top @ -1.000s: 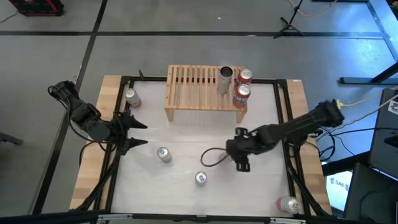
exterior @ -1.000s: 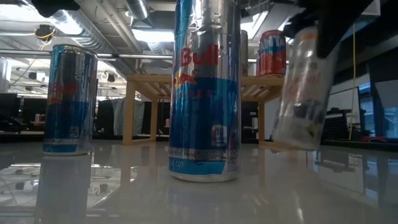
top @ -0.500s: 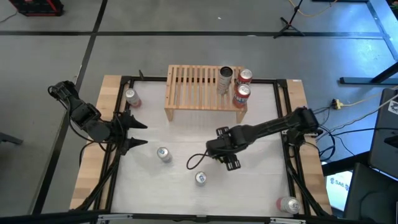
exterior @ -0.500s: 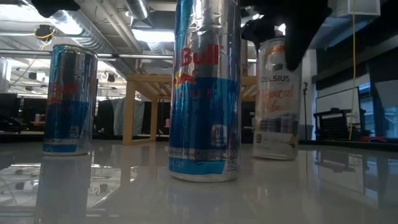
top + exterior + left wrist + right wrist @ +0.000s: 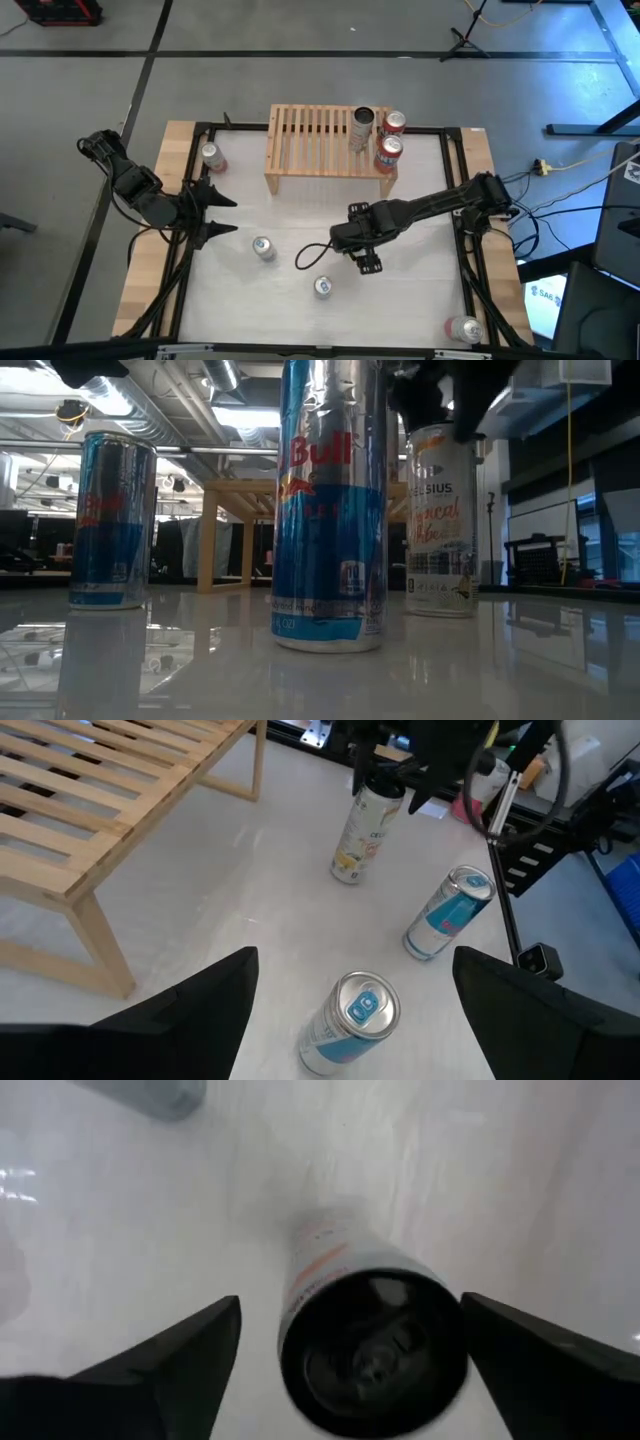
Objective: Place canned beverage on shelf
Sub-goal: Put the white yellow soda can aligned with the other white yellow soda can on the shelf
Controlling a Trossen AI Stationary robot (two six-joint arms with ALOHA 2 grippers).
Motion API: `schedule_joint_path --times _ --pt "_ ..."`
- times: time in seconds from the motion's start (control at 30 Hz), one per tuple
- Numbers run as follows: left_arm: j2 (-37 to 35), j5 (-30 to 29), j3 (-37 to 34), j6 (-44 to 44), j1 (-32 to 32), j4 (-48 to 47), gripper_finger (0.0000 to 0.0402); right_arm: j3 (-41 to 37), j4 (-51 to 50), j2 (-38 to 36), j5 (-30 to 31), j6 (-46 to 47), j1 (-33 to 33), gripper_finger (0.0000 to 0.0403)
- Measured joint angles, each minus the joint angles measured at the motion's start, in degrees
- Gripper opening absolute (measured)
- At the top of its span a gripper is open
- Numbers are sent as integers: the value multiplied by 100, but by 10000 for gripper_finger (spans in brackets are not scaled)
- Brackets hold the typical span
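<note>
Right gripper (image 5: 350,1370) released, fingers wide either side of an upright white can (image 5: 441,520), arm stretched mid-table.

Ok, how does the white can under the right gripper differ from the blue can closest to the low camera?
The white can carries Celsius lettering; the blue can is silver-blue with Red Bull lettering. The white can sits between the open fingers of the right gripper; the blue can stands free. Both stand upright on the table.

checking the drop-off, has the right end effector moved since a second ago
Yes. In the high view the right end effector has shifted left along the table, away from the right edge, and now sits below the shelf.
</note>
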Motion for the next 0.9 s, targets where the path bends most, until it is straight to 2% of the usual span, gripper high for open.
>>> schedule_joint_path --times 0.13,0.27,0.33,0.43,0.57,0.7,0.9 --pt "0 -1 0 0 2 -2 324 482 -414 -20 -21 319 0 339" --pt "0 1 0 2 0 -10 324 625 -308 -283 26 1184 6 329" --pt "-1 -1 0 2 2 -37 324 622 -385 -430 266 1902 55 327" --pt "0 -1 0 2 2 -41 324 616 -699 -553 742 3460 48 328" --pt "0 -1 0 2 1 -39 324 611 -752 -554 814 4915 46 327" --pt "0 -1 0 2 0 -42 324 608 -601 -469 692 5435 117 328" --pt "-2 -1 0 103 1 -44 324 605 -666 -267 860 6020 241 327"
